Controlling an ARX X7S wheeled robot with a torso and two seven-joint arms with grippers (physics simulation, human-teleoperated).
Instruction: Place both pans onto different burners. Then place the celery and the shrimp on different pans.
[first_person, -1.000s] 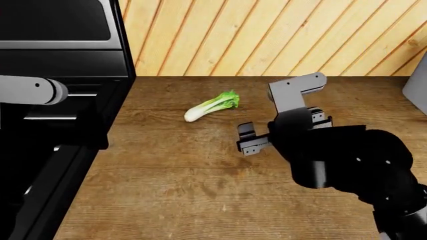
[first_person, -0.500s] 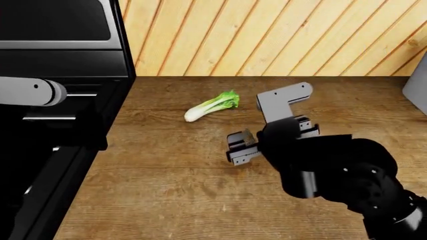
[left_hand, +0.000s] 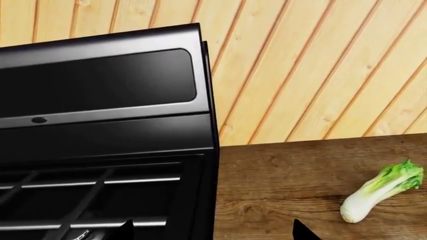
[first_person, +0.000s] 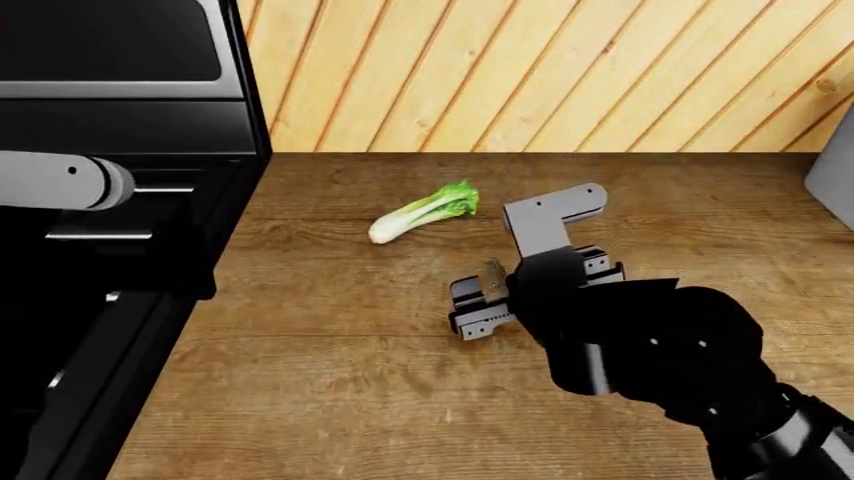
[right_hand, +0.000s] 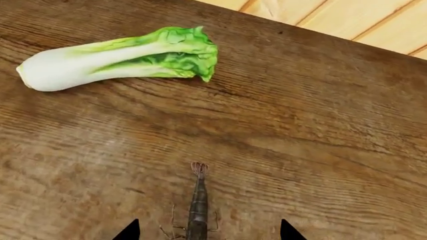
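The right pincer (first_person: 478, 303) sits low over the wooden worktop (first_person: 334, 400) just right of centre in the head view, its fingers spread wide and holding nothing. Its wrist camera shows the shrimp (right_hand: 198, 210) lying lengthwise between the two dark fingertips at the bottom edge, right in the gap. The celery (first_person: 424, 211) lies up and to the left, apart from the pincer, nearer the black stove (first_person: 120, 130) filling the left of the frame. The left pincer (left_hand: 210, 231) shows only two dark tips in its own view, seemingly parted and empty. No pans in sight here. The risk: that shrimp is thin and flat, so closing fingers could skate over it or flick it sideways across the worktop.
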